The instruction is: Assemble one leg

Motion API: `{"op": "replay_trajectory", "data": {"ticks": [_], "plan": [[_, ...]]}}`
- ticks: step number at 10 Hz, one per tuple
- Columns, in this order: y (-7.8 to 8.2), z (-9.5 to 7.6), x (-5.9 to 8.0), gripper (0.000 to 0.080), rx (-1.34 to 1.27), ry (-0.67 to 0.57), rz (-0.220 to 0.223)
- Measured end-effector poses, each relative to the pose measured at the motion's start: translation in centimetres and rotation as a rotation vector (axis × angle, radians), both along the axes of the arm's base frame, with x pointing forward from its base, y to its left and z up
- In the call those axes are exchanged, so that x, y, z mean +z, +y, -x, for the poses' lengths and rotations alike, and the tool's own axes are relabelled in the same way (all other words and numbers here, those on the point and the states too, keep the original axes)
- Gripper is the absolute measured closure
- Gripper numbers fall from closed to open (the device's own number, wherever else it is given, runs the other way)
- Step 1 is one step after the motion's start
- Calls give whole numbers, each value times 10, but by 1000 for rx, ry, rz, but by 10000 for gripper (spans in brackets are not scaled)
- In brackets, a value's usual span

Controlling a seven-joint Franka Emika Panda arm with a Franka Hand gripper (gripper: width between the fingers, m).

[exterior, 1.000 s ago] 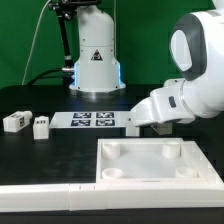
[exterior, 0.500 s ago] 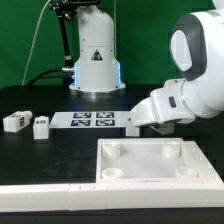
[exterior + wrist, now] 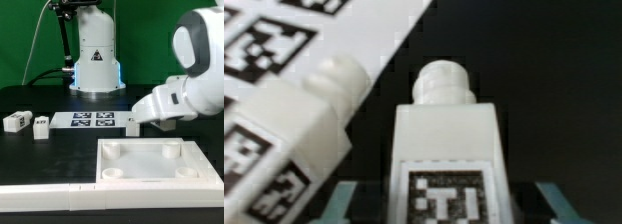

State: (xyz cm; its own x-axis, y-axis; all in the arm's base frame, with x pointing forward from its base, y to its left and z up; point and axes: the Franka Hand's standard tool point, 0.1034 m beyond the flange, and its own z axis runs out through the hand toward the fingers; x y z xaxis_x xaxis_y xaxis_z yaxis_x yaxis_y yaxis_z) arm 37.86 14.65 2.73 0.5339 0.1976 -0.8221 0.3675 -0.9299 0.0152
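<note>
Leg (image 3: pixel 448 140): a small white plastic rectangular block with a rounded peg at one end and a black-and-white square tag on the face turned to the wrist camera. In the wrist view I see it resting on the black table (image 3: pixel 562 90), between the two fingers (image 3: pixel 345 200) of the gripper (image 3: pixel 448 198). A dark band shows on either side of the block, but I read the jaws as closed on the leg, clamping it.

A second white tagged block (image 3: pixel 292 140) of the same shape lies just beside the leg and roughly parallel to it. It runs along the edge of the thin flat white marker board (image 3: pixel 331 35), whose square tags fill that corner of the wrist view.

In the exterior view the white robot arm (image 3: pixel 185 95) reaches in from the exterior view's right. Its hand sits low over the table, at the end of the marker board nearer that side. From here I can make out the leg only as a small tagged white shape under the hand.

Well apart, toward the exterior view's left, lie a third white block (image 3: pixel 15 121) and a fourth white block (image 3: pixel 41 126), side by side but not touching. A large white square tray-like tabletop (image 3: pixel 150 166) with round corner sockets lies in the foreground with its sockets facing up. Behind the marker board stands the arm's white base (image 3: pixel 95 55), ringed with blue light.
</note>
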Motion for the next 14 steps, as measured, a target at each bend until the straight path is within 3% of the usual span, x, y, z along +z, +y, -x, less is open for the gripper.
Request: {"op": "replay_trajectory", "data": {"ticks": [3, 6, 9, 10, 13, 14], "plan": [[-3, -16, 39, 512, -23, -26, -14], [-3, -20, 39, 512, -26, -59, -26], [1, -33, 37, 512, -24, -317, -129], [-3, -36, 43, 512, -10, -337, -153], [-13, -74, 48, 511, 28, -548, -282], [-15, -79, 50, 511, 24, -622, -302]]}}
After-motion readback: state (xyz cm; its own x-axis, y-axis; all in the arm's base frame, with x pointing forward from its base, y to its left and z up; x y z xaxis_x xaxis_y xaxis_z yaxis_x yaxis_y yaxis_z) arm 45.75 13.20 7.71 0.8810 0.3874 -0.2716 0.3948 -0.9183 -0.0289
